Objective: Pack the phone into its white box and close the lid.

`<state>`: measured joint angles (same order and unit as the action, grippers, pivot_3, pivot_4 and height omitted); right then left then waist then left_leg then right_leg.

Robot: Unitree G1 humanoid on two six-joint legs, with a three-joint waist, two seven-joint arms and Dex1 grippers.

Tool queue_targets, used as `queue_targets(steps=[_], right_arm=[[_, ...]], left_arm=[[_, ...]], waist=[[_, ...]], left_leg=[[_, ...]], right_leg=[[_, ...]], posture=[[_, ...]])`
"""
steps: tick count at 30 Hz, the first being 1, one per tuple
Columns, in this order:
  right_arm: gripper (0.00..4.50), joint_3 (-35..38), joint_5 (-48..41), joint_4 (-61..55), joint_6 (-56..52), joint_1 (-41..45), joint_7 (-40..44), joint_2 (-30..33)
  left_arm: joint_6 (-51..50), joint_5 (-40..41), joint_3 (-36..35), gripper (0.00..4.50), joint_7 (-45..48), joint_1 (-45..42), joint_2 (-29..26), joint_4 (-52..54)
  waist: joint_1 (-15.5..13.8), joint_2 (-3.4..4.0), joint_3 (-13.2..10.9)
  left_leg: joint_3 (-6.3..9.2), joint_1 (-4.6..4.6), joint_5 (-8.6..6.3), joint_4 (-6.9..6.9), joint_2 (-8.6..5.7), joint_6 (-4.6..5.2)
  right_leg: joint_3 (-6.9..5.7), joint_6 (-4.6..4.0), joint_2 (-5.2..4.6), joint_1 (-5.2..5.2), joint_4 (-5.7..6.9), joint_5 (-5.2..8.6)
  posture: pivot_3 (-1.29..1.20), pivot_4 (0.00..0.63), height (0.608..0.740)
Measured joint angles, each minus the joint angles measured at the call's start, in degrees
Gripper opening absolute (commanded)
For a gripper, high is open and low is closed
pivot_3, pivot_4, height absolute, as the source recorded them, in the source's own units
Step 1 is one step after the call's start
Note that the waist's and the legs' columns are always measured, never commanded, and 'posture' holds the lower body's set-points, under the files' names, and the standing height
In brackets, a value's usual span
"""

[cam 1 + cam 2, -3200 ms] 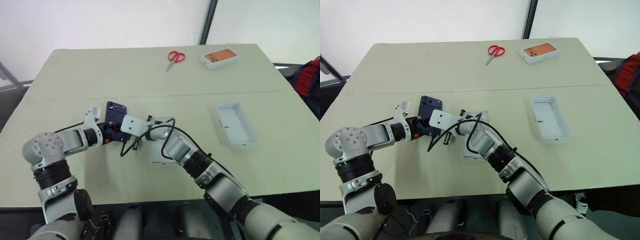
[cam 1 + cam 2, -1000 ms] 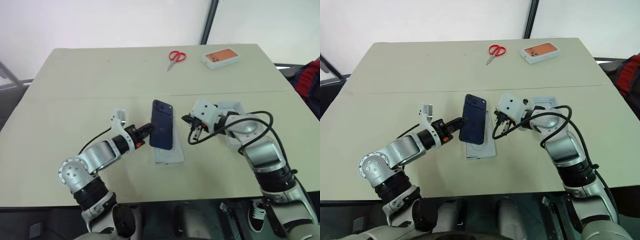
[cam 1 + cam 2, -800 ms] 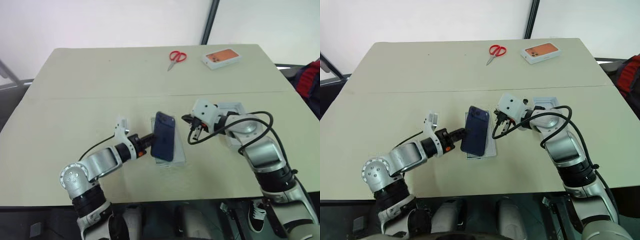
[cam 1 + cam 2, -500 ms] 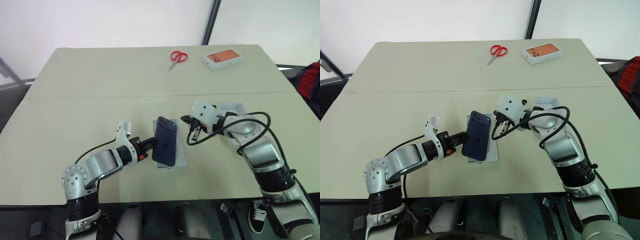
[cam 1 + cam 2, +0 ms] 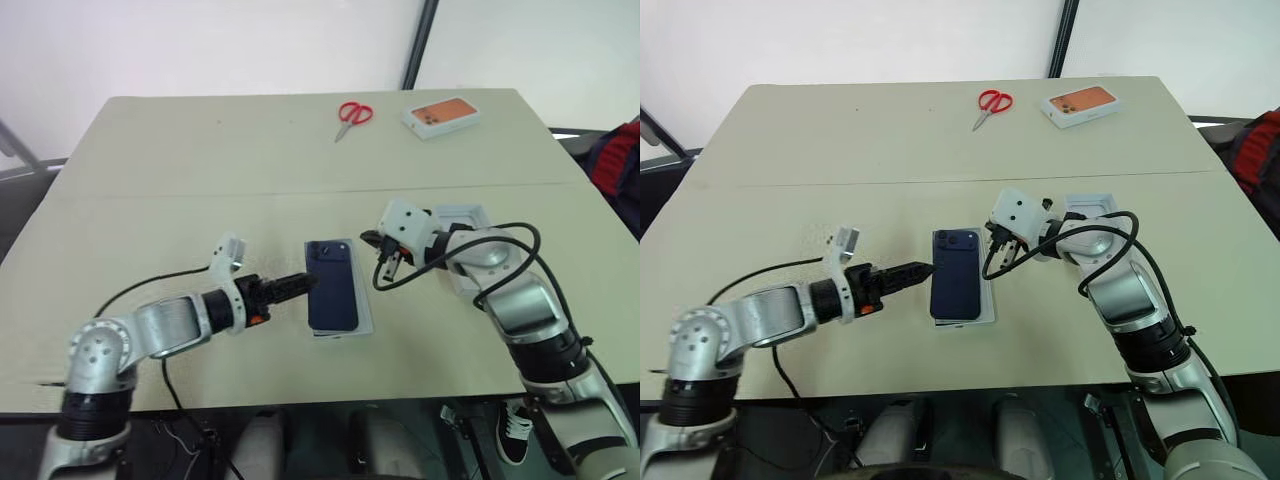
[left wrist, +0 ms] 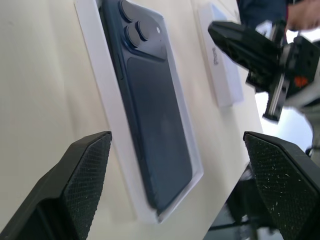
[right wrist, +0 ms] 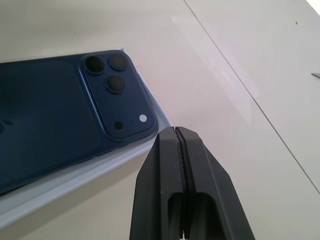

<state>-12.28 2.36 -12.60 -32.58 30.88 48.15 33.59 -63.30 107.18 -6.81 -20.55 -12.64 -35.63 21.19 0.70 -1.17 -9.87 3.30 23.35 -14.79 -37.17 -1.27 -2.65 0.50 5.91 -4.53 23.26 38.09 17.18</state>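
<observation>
The dark blue phone [image 5: 332,288] lies back up, camera bump at the far end, in the white box [image 5: 344,331] at the table's middle front. Just to its left my left gripper [image 5: 308,282] points at it, apart from it. In the left wrist view its fingers [image 6: 80,192] stand wide open with nothing between them. To the right of the phone's far corner my right gripper [image 5: 384,265] hovers over the table, fingers [image 7: 184,190] pressed shut and empty. The lid [image 5: 468,213] lies inside up behind my right forearm, partly hidden.
Red scissors [image 5: 352,112] and an orange-topped box [image 5: 440,113] lie at the far side of the table [image 5: 180,180]. A black cable loops beside my right wrist. A seam crosses the table between the far things and the box.
My left gripper has opened and let go of the phone. The phone has gone from tilted to lying flat in the box. The left hand moved right, then drew back left a little. The right arm moved right and rose.
</observation>
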Motion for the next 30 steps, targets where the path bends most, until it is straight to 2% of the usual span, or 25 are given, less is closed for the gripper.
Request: queue_targets(steps=[4, 10, 15, 17, 22, 30], right_arm=[[0.0, 0.0, -0.4, 0.3, 0.5, 0.0, 0.1, 0.8], [0.0, 0.0, -1.1, 0.1, 0.8, -0.1, 1.7, 2.6], [0.0, -0.7, -4.6, -4.7, -1.9, -0.4, 3.7, 1.4], [0.0, -2.9, -5.5, -8.1, -4.2, -0.4, 3.6, -0.4], [0.0, -9.3, -4.8, -10.2, -11.0, 0.2, -0.1, -4.9], [0.0, -16.8, -3.7, -10.4, -19.7, 5.3, -3.8, -9.5]], left_arm=[[1.1, -8.3, -1.6, 4.47, 10.5, 0.7, -5.5, 1.5], [9.7, -35.7, -2.4, 4.47, 28.5, 1.8, -16.8, 3.6], [20.8, -55.3, 3.9, 4.47, 42.7, 6.6, -20.7, 6.2], [26.9, -61.9, 5.8, 4.47, 48.1, 8.7, -20.4, 6.8], [33.7, -68.5, 6.0, 4.47, 57.6, 12.1, -19.9, 6.5], [35.7, -68.3, 1.7, 4.47, 68.6, 15.9, -18.2, 4.5]], waist=[[-0.1, 0.01, 0.0], [0.1, 0.05, 0.0], [0.3, 0.15, -0.1], [0.2, 0.19, -0.1], [0.1, 0.2, -0.1], [0.2, 0.22, -0.1]], left_leg=[[0.01, 0.0, -0.04, -0.01, -0.03, 0.08], [-0.05, 0.0, -0.06, 0.08, -0.08, 0.12], [-0.05, 0.0, -0.09, 0.12, 0.08, 0.16], [-0.03, 0.01, -0.09, 0.12, 0.11, 0.16], [-0.02, 0.02, -0.11, 0.1, 0.09, 0.2], [0.03, 0.02, -0.12, 0.1, 0.1, 0.21]], right_leg=[[-0.03, 0.0, 0.01, -0.02, -0.01, 0.0], [-0.08, -0.01, 0.04, -0.01, -0.08, 0.01], [-0.06, -0.01, 0.03, 0.0, -0.09, 0.01], [-0.02, -0.01, 0.02, 0.02, -0.09, 0.01], [-0.03, -0.02, -0.04, 0.01, -0.09, 0.01], [-0.09, -0.02, -0.04, 0.03, -0.07, 0.01]], posture=[[0.0, 0.15, 0.74], [0.0, 0.15, 0.74], [0.0, 0.15, 0.74], [0.0, 0.15, 0.74], [0.0, 0.15, 0.74], [0.0, 0.15, 0.74]])
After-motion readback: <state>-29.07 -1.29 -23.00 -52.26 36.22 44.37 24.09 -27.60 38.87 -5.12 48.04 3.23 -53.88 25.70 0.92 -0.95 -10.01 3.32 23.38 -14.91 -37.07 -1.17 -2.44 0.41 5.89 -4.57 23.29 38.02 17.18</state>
